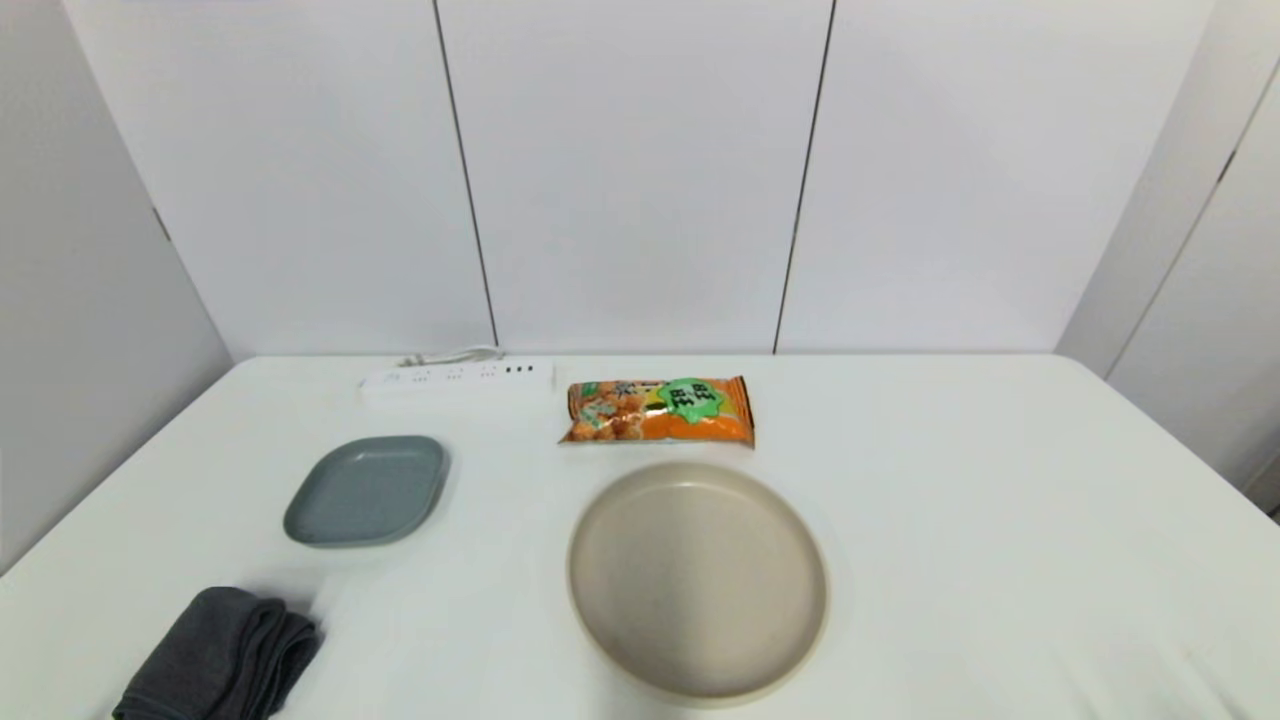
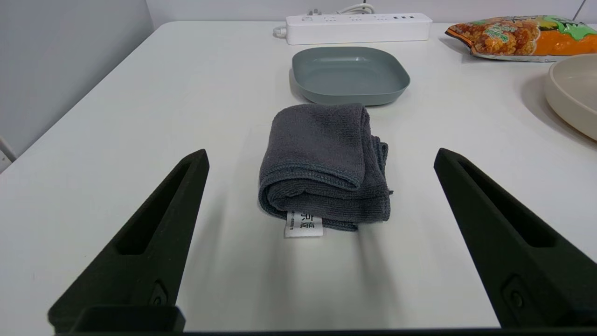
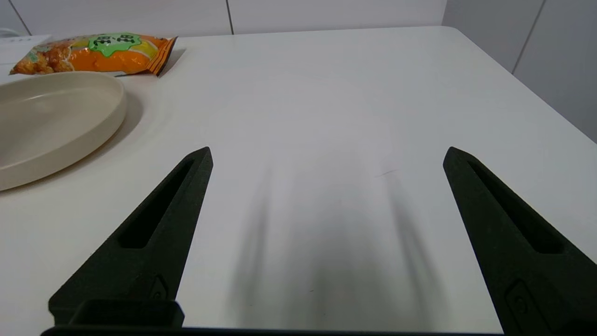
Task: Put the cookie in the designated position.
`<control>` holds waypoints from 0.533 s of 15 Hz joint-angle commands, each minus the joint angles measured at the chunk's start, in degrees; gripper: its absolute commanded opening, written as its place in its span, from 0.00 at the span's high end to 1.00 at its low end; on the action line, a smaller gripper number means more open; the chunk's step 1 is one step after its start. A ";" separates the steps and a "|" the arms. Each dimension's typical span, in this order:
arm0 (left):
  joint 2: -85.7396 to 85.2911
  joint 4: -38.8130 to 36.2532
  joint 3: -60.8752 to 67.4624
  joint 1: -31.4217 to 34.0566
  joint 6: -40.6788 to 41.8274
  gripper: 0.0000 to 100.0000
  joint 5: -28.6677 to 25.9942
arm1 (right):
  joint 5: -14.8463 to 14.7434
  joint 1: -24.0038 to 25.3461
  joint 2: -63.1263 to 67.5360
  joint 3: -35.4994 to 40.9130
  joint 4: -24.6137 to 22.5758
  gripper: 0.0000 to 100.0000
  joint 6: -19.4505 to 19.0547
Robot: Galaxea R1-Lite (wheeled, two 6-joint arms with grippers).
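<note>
You have the cookie (image 1: 660,410) lying flat on the white table (image 1: 1000,520), just beyond the far rim of the beige plate (image 1: 697,580) and apart from it. From that plate, the grey dish (image 1: 367,489) sits off to the left, with the power strip (image 1: 458,380) farther back and the folded grey towel (image 1: 222,658) nearer you. Your left gripper (image 2: 321,158) hovers low before the towel, fingers spread wide. Your right gripper (image 3: 328,154) hangs over bare tabletop right of the plate, also spread and empty.
</note>
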 commanded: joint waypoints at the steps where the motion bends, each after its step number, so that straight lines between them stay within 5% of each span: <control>1: 0.07 0.01 0.00 0.00 0.00 0.00 -0.02 | -0.07 0.01 -0.01 0.09 -0.05 0.00 0.02; 8: 1.39 -0.25 0.00 0.08 -0.88 0.00 0.42 | 0.02 0.01 -0.01 0.09 -0.05 0.00 0.02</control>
